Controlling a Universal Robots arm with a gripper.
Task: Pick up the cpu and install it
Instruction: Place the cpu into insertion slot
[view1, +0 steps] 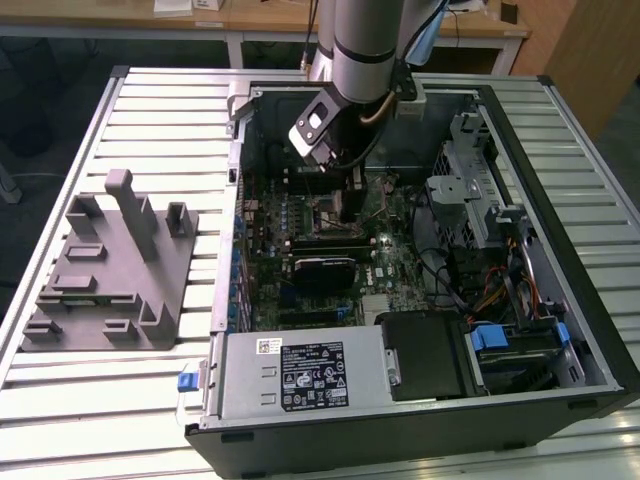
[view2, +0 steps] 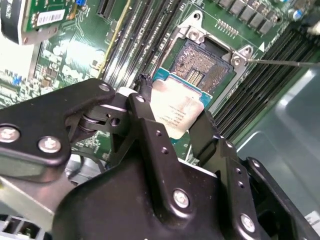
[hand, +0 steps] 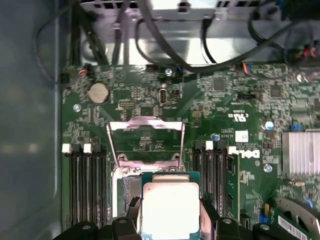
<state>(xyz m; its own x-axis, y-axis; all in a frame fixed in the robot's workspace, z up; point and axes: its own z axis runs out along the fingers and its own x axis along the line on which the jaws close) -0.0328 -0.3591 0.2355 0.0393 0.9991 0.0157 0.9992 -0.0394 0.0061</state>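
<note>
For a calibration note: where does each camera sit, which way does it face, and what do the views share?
Exterior view: off the arm, looking down into the open computer case on the slatted table; the arm reaches in.
First wrist view: on the wrist, facing the motherboard squarely; the tool flanks the cpu.
Second wrist view: behind the tool, looking obliquely along it at the open socket.
Shared: both wrist views show the cpu gripped near the socket.
</note>
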